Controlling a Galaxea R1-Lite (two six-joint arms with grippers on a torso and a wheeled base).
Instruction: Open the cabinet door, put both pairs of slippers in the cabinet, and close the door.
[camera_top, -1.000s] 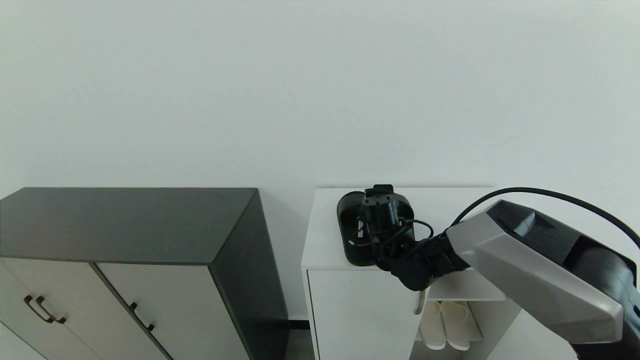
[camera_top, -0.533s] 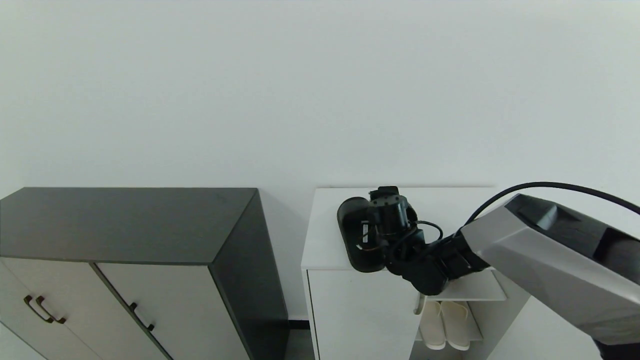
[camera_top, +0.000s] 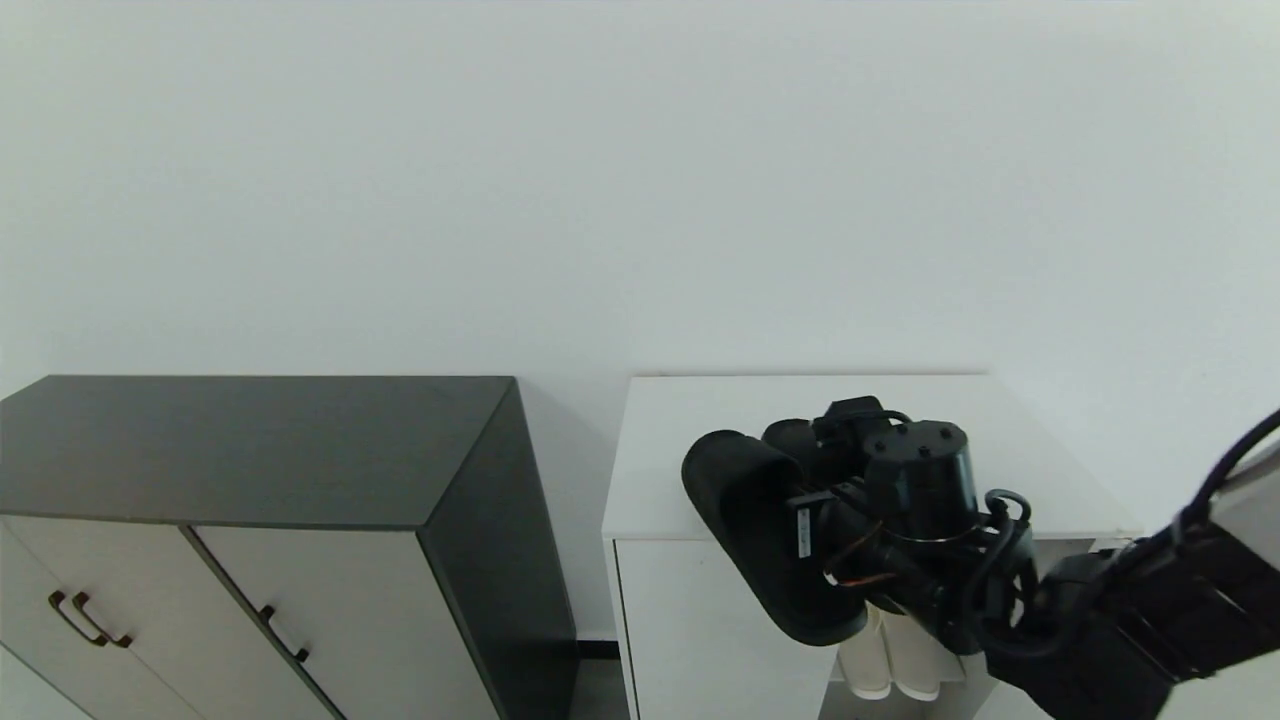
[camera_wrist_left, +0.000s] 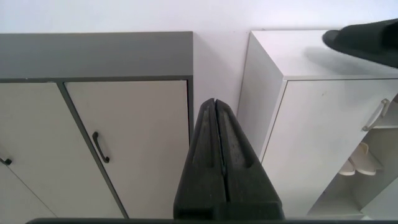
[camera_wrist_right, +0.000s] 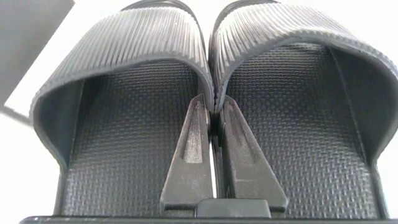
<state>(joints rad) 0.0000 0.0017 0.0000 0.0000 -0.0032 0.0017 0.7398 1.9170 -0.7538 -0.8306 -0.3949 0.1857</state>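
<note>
While pinching the black slippers (camera_top: 760, 530), the right gripper (camera_wrist_right: 213, 107) is holding them tilted at lower centre-right.
Its jaws are clamping the pair's inner walls together before the white cabinet (camera_top: 700, 620); white slippers (camera_top: 868, 660) are sitting in its open compartment at the bottom edge, and the left gripper (camera_wrist_left: 216, 106) is holding its jaws pressed together.

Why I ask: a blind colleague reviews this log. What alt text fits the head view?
The right gripper holds a pair of black slippers, tilted, over the front edge of a white cabinet. Below, white slippers sit on a shelf in its open side; a dark-topped cabinet with shut doors stands on the robot's left.
</note>
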